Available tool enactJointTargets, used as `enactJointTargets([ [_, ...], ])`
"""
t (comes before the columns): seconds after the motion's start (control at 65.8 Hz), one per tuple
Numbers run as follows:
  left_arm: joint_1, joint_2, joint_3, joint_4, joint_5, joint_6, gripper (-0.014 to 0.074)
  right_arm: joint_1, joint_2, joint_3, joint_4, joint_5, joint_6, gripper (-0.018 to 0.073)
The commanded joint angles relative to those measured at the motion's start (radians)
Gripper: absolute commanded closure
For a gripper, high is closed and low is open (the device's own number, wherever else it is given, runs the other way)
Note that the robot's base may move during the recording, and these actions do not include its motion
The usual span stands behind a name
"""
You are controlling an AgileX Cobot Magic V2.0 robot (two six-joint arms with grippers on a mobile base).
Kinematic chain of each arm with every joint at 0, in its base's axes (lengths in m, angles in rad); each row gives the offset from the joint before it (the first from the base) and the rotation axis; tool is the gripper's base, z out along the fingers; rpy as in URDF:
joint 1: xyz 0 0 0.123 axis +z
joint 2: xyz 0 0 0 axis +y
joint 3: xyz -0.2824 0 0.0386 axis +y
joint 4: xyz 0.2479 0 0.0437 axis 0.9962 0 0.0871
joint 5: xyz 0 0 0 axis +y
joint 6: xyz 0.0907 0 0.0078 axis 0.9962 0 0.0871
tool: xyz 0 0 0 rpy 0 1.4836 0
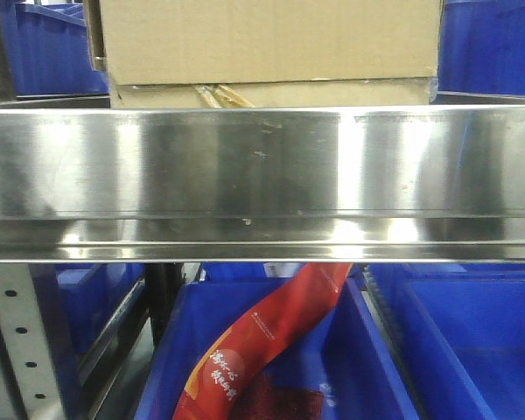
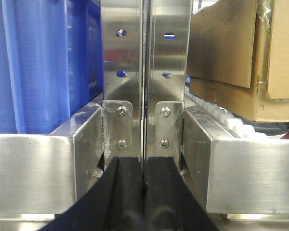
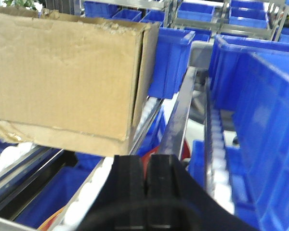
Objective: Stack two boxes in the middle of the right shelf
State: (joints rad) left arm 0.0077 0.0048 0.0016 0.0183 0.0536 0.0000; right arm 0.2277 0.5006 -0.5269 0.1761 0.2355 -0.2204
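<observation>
Two brown cardboard boxes sit stacked on the steel shelf level, behind its broad shiny front lip (image 1: 262,175). The upper box (image 1: 271,35) rests on the lower box (image 1: 332,94), which has yellowish tape curling at its seam. The stack also shows at the right of the left wrist view (image 2: 221,43) and at the left of the right wrist view (image 3: 62,77). My left gripper (image 2: 143,166) is shut and empty, facing the steel uprights to the left of the boxes. My right gripper (image 3: 148,163) is shut and empty, below and to the right of the stack's corner.
Blue plastic bins flank the boxes (image 1: 44,52) (image 1: 494,48) and fill the level below (image 1: 455,350); one holds a red package (image 1: 262,341). A blue bin (image 2: 38,62) stands left of the paired steel uprights (image 2: 144,62). More blue bins (image 3: 260,110) line the right, with white rollers along the rails.
</observation>
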Motion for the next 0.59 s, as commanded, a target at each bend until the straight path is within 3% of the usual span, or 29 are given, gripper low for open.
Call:
enactJointTargets([
  [0.0, 0.003, -0.005, -0.002, -0.003, -0.022, 0.000, 0.0708, -0.023, -0.032, 0.028, -0.027, -0.063, -0.005, 0.0721],
  [0.167, 0.003, -0.005, -0.002, -0.003, -0.022, 0.000, 0.0708, -0.102, -0.139, 0.143, -0.103, -0.112, 0.117, 0.0721],
  [0.411, 0.003, -0.005, -0.002, -0.003, -0.022, 0.000, 0.0708, -0.203, -0.379, 0.415, -0.083, -0.171, 0.125, 0.0721],
  [0.578, 0.003, -0.005, -0.002, -0.003, -0.022, 0.000, 0.0708, -0.206, -0.501, 0.527, -0.083, -0.185, 0.125, 0.0721],
])
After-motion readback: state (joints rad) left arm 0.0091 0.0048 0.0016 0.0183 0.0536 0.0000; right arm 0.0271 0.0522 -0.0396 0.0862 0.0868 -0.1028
